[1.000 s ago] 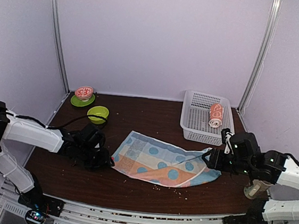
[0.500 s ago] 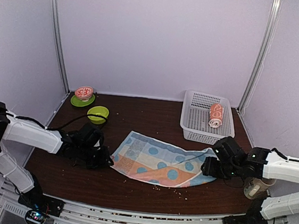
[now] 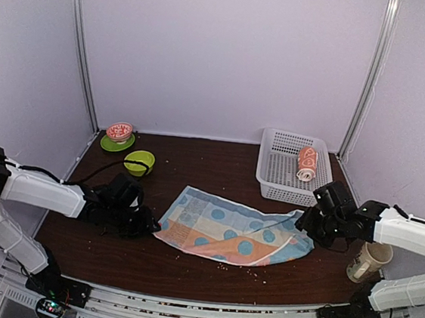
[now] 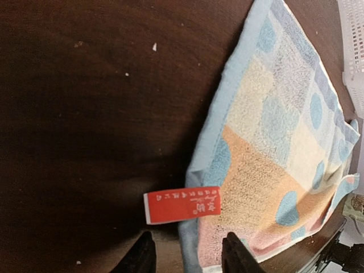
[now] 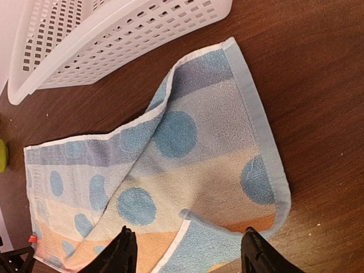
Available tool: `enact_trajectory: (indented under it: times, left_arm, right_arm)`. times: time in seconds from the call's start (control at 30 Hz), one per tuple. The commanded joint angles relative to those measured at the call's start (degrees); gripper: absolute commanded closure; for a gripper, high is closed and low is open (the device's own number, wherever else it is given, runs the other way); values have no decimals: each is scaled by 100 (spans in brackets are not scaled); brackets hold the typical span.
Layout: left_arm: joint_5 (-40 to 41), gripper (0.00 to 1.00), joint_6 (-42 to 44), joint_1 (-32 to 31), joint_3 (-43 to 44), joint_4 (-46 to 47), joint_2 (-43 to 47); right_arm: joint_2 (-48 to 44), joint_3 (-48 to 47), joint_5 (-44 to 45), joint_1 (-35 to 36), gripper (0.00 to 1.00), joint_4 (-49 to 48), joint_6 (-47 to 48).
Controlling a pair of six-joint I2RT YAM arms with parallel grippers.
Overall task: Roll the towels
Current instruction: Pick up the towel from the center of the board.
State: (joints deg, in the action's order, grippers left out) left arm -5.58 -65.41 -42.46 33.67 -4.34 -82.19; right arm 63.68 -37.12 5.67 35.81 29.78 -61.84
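Since a second earlier the right arm had been swung toward the basket [image 3: 263,172], so that the cup [image 3: 367,260], then half hidden, was uncovered in front of the basket's right corner; the left arm had hardly been shifted. Nearest, the light-blue towel [image 3: 227,233] was spread on the desk [image 3: 219,167] just in front of the basket and away to its left, not yet rolled. The left tool [image 4: 187,253] was held low at the towel end farthest from the basket, its jaws parted and astride the hem beside a red label [image 4: 182,206]; no cloth was seen pinched. The right tool [image 5: 187,242] was poised over the end nearest the basket, jaws wide apart and nothing held. At that end the cloth was not flat: one corner was turned over and the edge facing the basket was folded back on itself.

The towel was judged soft, limp and light, its terry likely to cling to itself but to sag and bunch if lifted by one point. It would best be taken by the stitched hem at both corners of one short end, the folds being smoothed first, so that an even roll could be started.

Farther back, the orange towel [image 3: 306,163] was seen already rolled inside the basket. Well to the basket's left, a green bowl [image 3: 139,161] and a green plate [image 3: 107,145] carrying a small red bowl [image 3: 119,130] were seen.
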Motion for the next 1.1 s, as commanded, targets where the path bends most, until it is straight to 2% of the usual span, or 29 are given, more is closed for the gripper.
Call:
enact_trajectory:
  times: [0.0, 0.27, 0.57, 0.67, 0.93, 1.07]
  left_arm:
    - [-90, 61, 209, 67, -31, 406, -129]
    - [-281, 71, 415, 149, 137, 409, -270]
    - [-316, 82, 367, 158, 113, 434, -232]
    - [-305, 85, 354, 154, 117, 405, -182]
    - [-184, 98, 338, 159, 181, 80, 162]
    - [-32, 100, 343, 159, 260, -344, 671]
  right_arm:
    - [214, -53, -264, -91, 37, -287, -274]
    - [1463, -862, -70, -126, 41, 11, 1827]
    - [1744, -564, -477, -127, 52, -167, 2222]
    - [1744, -454, -517, -127, 61, -196, 2246]
    - [1374, -482, -412, -123, 99, 33, 2424]
    - [812, -698, -527, -112, 100, 322, 2787]
